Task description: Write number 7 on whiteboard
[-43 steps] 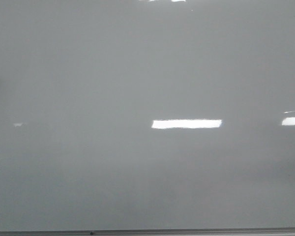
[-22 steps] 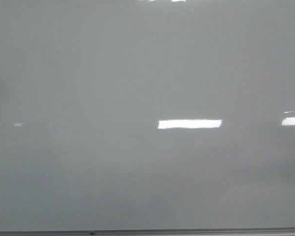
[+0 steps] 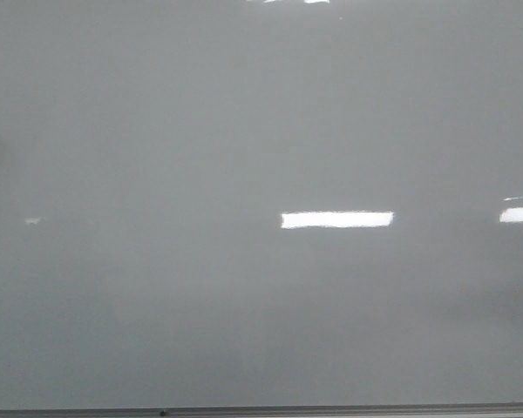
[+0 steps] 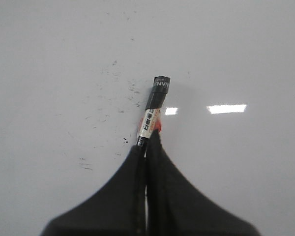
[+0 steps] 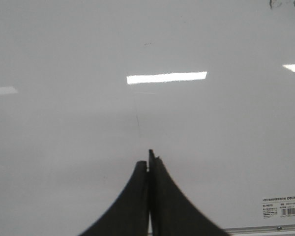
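Observation:
The whiteboard [image 3: 157, 131] fills the front view, glossy grey and blank; no number 7 shows on it there. Neither gripper shows in the front view. In the left wrist view my left gripper [image 4: 147, 140] is shut on a marker [image 4: 154, 105] with a black end, a white label and a red part, pointing at the whiteboard [image 4: 49, 59]; contact cannot be told. In the right wrist view my right gripper [image 5: 150, 160] is shut and empty in front of the whiteboard [image 5: 64, 59], where a faint thin grey stroke [image 5: 136, 122] runs just beyond the fingertips.
Bright rectangular light reflections [image 3: 336, 219] lie on the board. Its grey frame edge [image 3: 331, 409] runs along the bottom of the front view and shows in the right wrist view [image 5: 265, 229], near a small printed label [image 5: 281, 206]. Small black specks [image 4: 113, 98] dot the board beside the marker.
The left end of the middle light reflection has shrunk a little to the right. Nothing else has visibly changed on the board.

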Available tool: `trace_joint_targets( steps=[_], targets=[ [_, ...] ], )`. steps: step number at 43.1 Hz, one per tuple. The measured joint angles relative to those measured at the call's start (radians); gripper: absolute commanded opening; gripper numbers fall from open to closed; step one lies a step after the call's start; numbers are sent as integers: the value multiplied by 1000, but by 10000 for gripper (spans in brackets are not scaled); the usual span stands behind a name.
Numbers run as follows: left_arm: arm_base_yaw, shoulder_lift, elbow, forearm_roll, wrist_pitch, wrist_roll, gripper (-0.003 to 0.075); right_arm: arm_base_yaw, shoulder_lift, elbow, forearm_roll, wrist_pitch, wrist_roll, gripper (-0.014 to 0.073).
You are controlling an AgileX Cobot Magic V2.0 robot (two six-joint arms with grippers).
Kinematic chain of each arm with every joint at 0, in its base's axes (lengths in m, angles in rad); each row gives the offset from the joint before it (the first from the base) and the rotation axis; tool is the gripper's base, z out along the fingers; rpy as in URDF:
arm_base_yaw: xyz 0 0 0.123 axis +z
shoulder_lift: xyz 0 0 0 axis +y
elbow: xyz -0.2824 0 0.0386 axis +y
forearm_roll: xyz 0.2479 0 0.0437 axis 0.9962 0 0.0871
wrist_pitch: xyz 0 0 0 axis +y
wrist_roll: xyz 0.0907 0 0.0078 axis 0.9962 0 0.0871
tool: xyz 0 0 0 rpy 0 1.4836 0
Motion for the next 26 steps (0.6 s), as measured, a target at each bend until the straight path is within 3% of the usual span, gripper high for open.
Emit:
trace_joint_targets(
  steps=[26],
  targets=[
    [0, 0, 0, 5, -26, 0, -20, 0, 0, 0, 0, -59, 0, -69]
  ],
)
